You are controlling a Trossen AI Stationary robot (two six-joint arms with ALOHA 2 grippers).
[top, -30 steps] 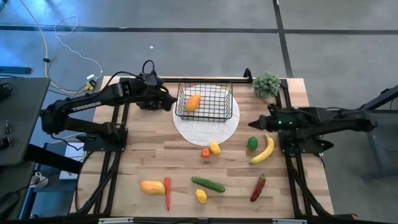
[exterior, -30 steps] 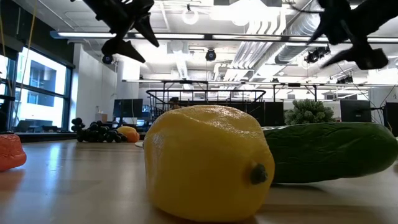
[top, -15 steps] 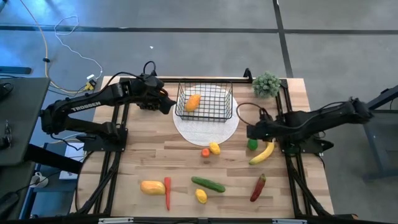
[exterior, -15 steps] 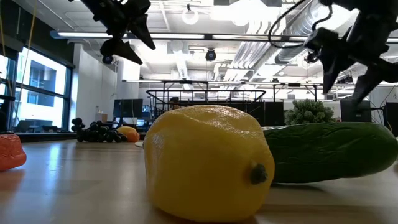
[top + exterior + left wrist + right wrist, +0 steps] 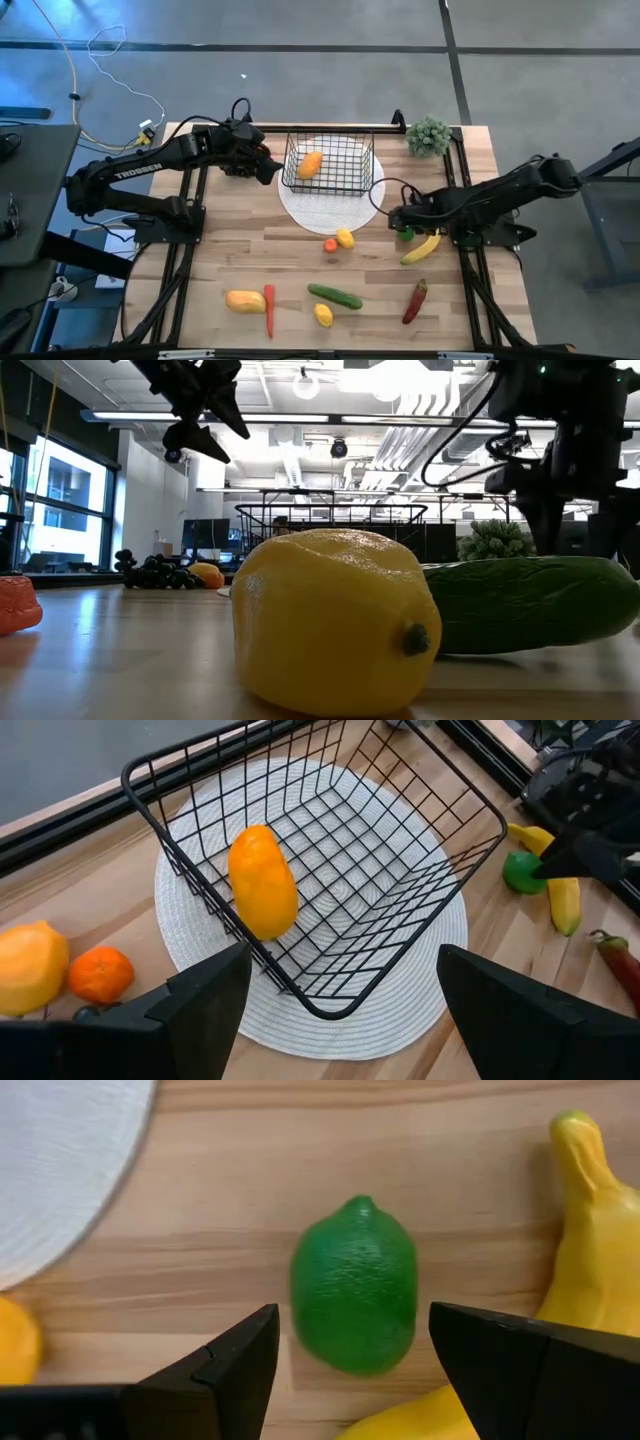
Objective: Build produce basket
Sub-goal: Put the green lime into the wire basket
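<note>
The black wire basket [image 5: 330, 165] stands on a round white disc [image 5: 330, 205] and holds an orange mango [image 5: 311, 163]; the left wrist view shows the basket [image 5: 400, 870] and mango [image 5: 262, 880] too. My left gripper [image 5: 340, 970] hovers open beside the basket's left end [image 5: 262, 160]. My right gripper [image 5: 398, 218] is open and low over a small green lime-shaped fruit [image 5: 355, 1298], which lies on the table between its fingers [image 5: 230, 1360] without touching them. A yellow banana [image 5: 421, 243] lies right next to it.
Loose on the table are a lemon [image 5: 345, 238], a small orange fruit [image 5: 330, 245], a cucumber [image 5: 335, 296], another lemon [image 5: 323, 315], red chillies [image 5: 414, 300] [image 5: 269, 310] and a yellow-orange fruit [image 5: 245, 300]. A bushy green plant clump [image 5: 428, 135] sits at the far right corner.
My right gripper has moved down and a little toward the table's front, from high up just behind the green fruit to just over it, its fingers now on either side of it. The left arm and the produce have stayed where they were.
</note>
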